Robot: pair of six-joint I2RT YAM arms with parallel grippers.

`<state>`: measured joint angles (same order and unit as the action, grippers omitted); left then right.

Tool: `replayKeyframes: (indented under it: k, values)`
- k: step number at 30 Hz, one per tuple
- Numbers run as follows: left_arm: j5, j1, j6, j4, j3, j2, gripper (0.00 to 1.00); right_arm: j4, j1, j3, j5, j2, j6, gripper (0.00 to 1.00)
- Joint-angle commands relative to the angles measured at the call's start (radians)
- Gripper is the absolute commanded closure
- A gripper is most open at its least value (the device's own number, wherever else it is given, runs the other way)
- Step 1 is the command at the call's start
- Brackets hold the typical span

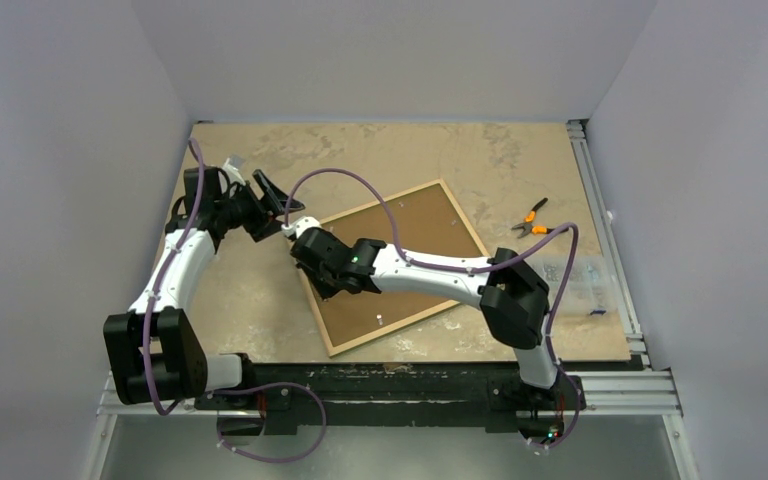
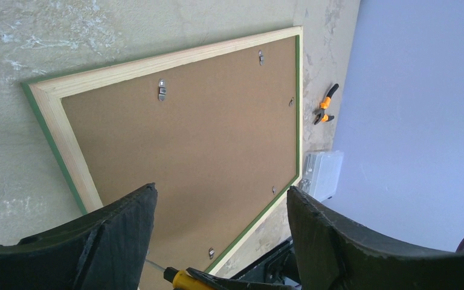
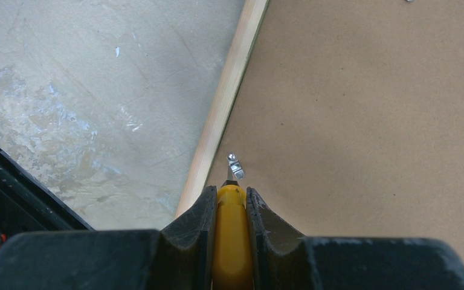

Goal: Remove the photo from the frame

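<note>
The frame lies face down on the table, its light wood back edge up and green showing at the rim. Inside it sits the photo, of which only the brown fibreboard back shows, held by small metal clips. My right gripper is shut on a yellow-handled screwdriver, whose tip touches a clip beside the frame's left rail. My left gripper hangs open and empty above the frame's far-left corner, close to the right gripper.
Orange-handled pliers lie on the table to the right of the frame. A small clear plastic box sits near the right edge. Grey walls close in three sides, and a metal rail runs along the right.
</note>
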<state>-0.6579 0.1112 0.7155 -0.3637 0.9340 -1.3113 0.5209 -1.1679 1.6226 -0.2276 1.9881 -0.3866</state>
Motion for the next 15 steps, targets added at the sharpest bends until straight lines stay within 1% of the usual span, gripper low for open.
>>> replayKeyframes:
  k: [1, 9, 15]
  values:
    - [-0.024, 0.009, 0.009, 0.041, -0.011, 0.002, 0.24, 0.064, -0.001, -0.023, -0.059, -0.055, -0.009, 1.00]
    - [-0.029, 0.010, 0.015, 0.048, -0.017, 0.004, 0.24, 0.070, -0.003, -0.044, -0.076, -0.083, -0.023, 1.00]
    - [-0.035, 0.010, 0.019, 0.059, -0.022, 0.003, 0.24, 0.074, -0.003, -0.083, -0.105, -0.140, -0.038, 1.00]
